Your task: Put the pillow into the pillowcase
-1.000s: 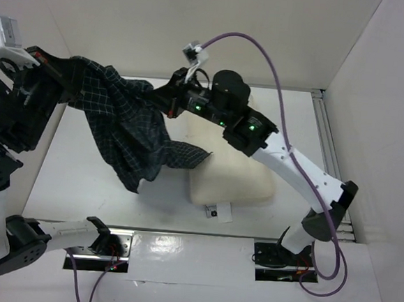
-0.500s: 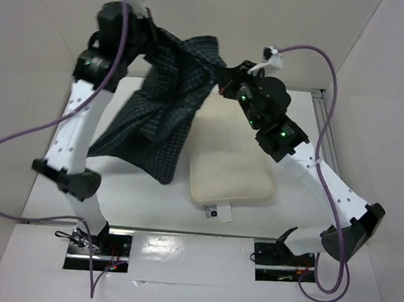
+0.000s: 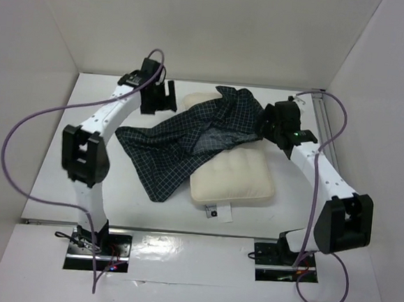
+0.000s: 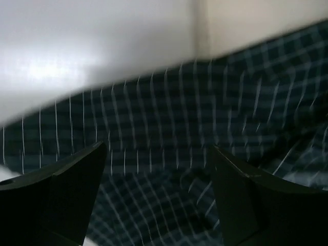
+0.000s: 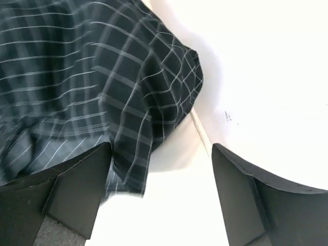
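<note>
The left gripper [image 4: 159, 151] and right gripper [image 5: 161, 148] were spread wide and empty, over the far edges of the pillowcase [image 3: 181, 142], which draped the pillow [image 3: 238, 178].

White tabletop [image 3: 148, 213], plain white walls [image 3: 218, 33] on three sides, metal rail [image 3: 325, 115] along right edge, even light
</note>
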`<move>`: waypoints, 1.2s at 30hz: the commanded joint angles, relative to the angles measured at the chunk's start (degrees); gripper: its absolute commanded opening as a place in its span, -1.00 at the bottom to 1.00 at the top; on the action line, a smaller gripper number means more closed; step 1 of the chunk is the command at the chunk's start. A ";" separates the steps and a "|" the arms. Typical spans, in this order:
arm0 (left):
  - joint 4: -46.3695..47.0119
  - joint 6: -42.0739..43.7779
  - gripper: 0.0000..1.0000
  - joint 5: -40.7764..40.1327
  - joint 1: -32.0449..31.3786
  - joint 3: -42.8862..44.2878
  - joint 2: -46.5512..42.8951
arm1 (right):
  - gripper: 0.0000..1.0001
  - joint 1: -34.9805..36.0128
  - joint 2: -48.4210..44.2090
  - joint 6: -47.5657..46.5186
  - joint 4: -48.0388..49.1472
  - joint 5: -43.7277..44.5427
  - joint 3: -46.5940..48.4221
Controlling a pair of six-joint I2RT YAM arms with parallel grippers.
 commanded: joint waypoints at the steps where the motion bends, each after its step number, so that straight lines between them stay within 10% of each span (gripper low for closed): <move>1: -1.48 -7.22 0.85 -5.03 -1.19 -14.64 -17.17 | 0.72 0.32 -8.19 -5.74 -1.13 -2.32 1.42; 8: 8.71 -18.30 1.00 -1.95 -12.06 -55.00 -32.93 | 0.96 0.32 -7.50 -9.87 -4.92 -2.32 2.47; 20: 17.15 -19.20 1.00 -17.25 -22.47 -58.92 -24.77 | 1.00 -0.30 5.50 -11.81 3.59 -8.91 3.35; 23: 15.84 -18.32 0.14 -17.77 -19.57 -55.75 -20.64 | 0.57 -0.82 9.29 -11.81 5.89 -9.17 5.36; 24: 14.27 -19.27 -0.99 -17.77 -18.78 -54.79 -20.63 | 0.37 -0.82 10.08 -11.29 6.42 -9.18 6.33; 27: 6.88 -19.98 -1.00 -20.57 -14.74 -49.69 -20.45 | -0.92 -0.82 13.33 -11.28 4.60 -10.05 12.21; 36: -0.94 -6.82 -1.00 -17.16 7.67 -15.36 -30.03 | -1.00 0.41 14.83 -13.22 -0.87 -14.09 38.23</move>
